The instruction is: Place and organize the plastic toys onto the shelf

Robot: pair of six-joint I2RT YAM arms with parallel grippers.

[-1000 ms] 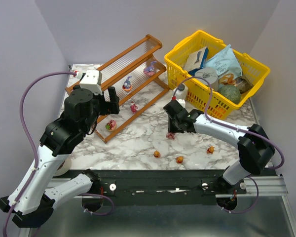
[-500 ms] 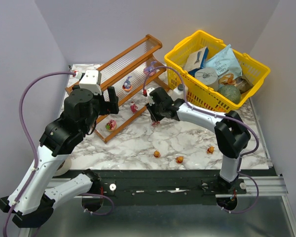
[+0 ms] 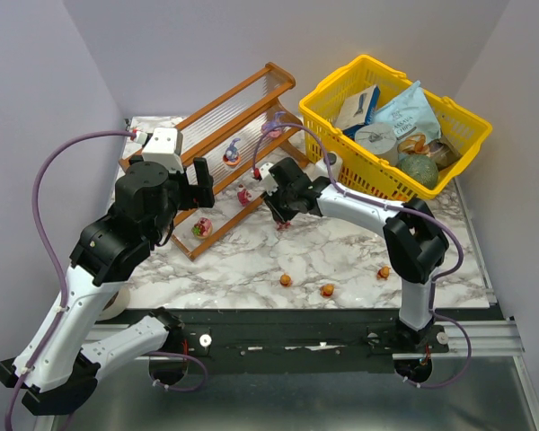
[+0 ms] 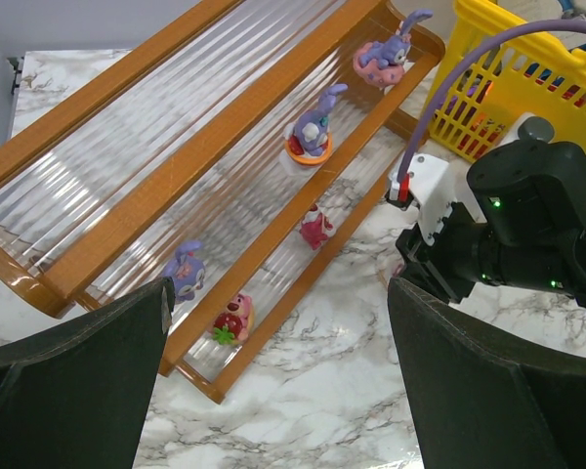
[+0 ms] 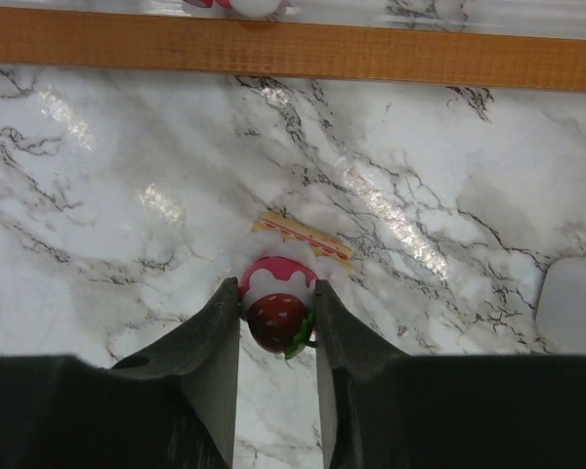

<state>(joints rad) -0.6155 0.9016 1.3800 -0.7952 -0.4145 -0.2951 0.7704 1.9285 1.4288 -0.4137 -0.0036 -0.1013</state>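
Note:
The shelf (image 3: 217, 115) slants across the back left, and its front rail shows in the right wrist view (image 5: 293, 44). Several toys stand on it: two purple ones (image 4: 382, 54) (image 4: 312, 125), a red one (image 4: 315, 227), a pink one (image 4: 232, 315) and a small purple one (image 4: 184, 272). My right gripper (image 3: 283, 214) is shut on a pink strawberry toy (image 5: 278, 308), low over the marble just in front of the shelf. My left gripper (image 3: 198, 187) is open and empty above the shelf's near end. Three small orange toys (image 3: 287, 280) (image 3: 328, 290) (image 3: 384, 271) lie on the table.
A yellow basket (image 3: 316, 97) of packaged goods stands at the back right, with a small white bottle (image 3: 331, 164) beside it. The right arm (image 4: 508, 234) reaches across in front of the basket. Purple walls close in both sides.
My right gripper has carried the pink strawberry toy left from the table's middle to just in front of the shelf. The left arm has not moved.

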